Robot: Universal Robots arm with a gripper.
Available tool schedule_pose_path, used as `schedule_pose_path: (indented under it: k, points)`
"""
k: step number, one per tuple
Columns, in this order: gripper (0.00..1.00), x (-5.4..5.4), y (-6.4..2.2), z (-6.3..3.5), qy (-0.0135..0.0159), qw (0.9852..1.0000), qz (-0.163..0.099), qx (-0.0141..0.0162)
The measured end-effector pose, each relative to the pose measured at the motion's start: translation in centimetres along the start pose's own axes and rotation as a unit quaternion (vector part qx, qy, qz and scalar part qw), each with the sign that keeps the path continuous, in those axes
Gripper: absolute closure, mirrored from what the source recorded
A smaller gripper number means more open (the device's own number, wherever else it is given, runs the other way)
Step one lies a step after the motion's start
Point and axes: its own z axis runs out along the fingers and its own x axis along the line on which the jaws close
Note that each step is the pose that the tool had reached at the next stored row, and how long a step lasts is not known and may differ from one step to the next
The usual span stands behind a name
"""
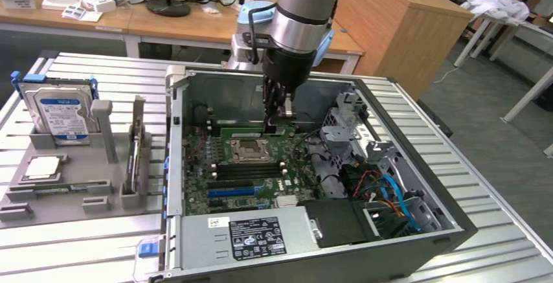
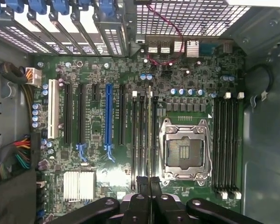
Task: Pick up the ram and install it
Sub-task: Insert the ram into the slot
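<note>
Silver and labelled, the power supply [image 1: 252, 236] is sitting at the lower centre of the exterior view, inside the open computer case [image 1: 454, 228] lying on the slatted metal counter [image 1: 69, 254]. Behind it, at mid-frame, the gripper [image 1: 278, 124] is reaching down into the case. Its fingers are pinching narrow on the ram [image 1: 243, 129], a green stick hanging edge-down at the black memory slots [image 2: 139, 140] beside the empty processor socket [image 1: 246, 147], though whether it is seated I cannot tell.
</note>
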Motion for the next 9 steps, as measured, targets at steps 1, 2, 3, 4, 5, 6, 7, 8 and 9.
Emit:
schedule_pose_path:
  k: [1,2,3,4,5,6,7,8,9]
  points:
    - [0.88,0.01,0.0,0.09,0.0,1.0,0.0,0.0]
    - [0.88,0.02,0.0,0.18,0.0,1.0,0.0,0.0]
    - [0.88,0.03,0.0,0.27,0.0,1.0,0.0,0.0]
    - [0.88,0.04,0.0,0.37,0.0,1.0,0.0,0.0]
    - [0.88,0.06,0.0,0.47,0.0,1.0,0.0,0.0]
    - [0.88,0.07,0.0,0.57,0.0,1.0,0.0,0.0]
    - [0.88,0.09,0.0,0.68,0.0,1.0,0.0,0.0]
    - [0.88,0.1,0.0,0.78,0.0,1.0,0.0,0.0]
    - [0.88,0.11,-0.01,0.88,0.0,1.0,0.0,0.0]
